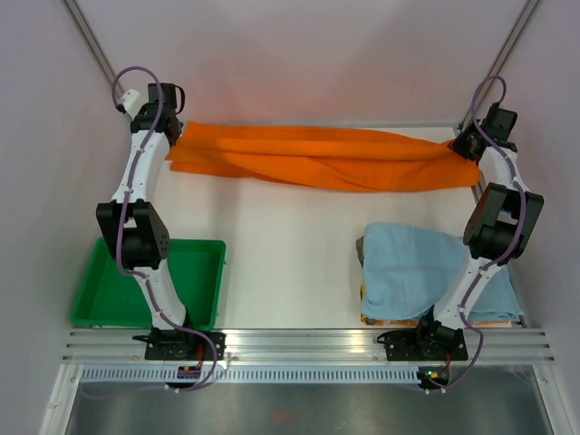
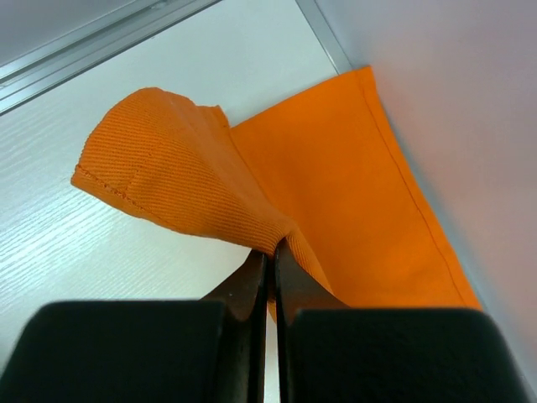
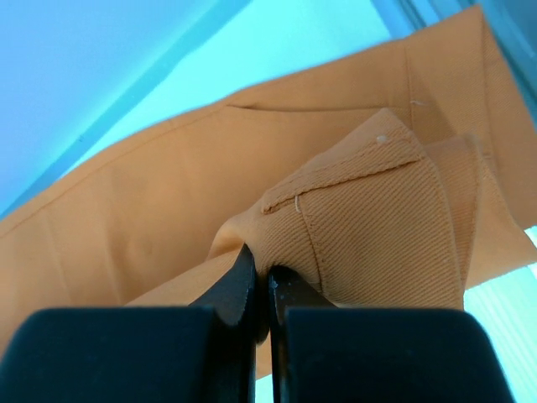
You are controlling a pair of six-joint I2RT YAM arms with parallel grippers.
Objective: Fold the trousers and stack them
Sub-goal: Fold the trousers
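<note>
Trousers (image 1: 317,161), one pair in bright orange soft fabric, stretch as a long twisted band across the far side of the white table (image 1: 290,263) in the top view. You have two arms there, one at each end of the band. The left gripper (image 1: 175,136) meets the left end and the right gripper (image 1: 464,148) meets the right end. One green plastic tray (image 1: 95,290) sits at the near left beside the left arm's base, well apart from the trousers. One light blue cloth (image 1: 408,263) lies rumpled at the near right beside the right arm, also apart from the trousers.

In the left wrist view, your left gripper (image 2: 270,252) has its two fingers pressed together on a fold of the trousers (image 2: 352,201). One hemmed flap rises from the pinch to the left, and flat fabric runs along the wall at the right.

In the right wrist view, your right gripper (image 3: 262,273) is likewise clamped narrow on the trousers (image 3: 369,227). It bites a bunched, stitched edge, and more fabric spreads beyond it.
</note>
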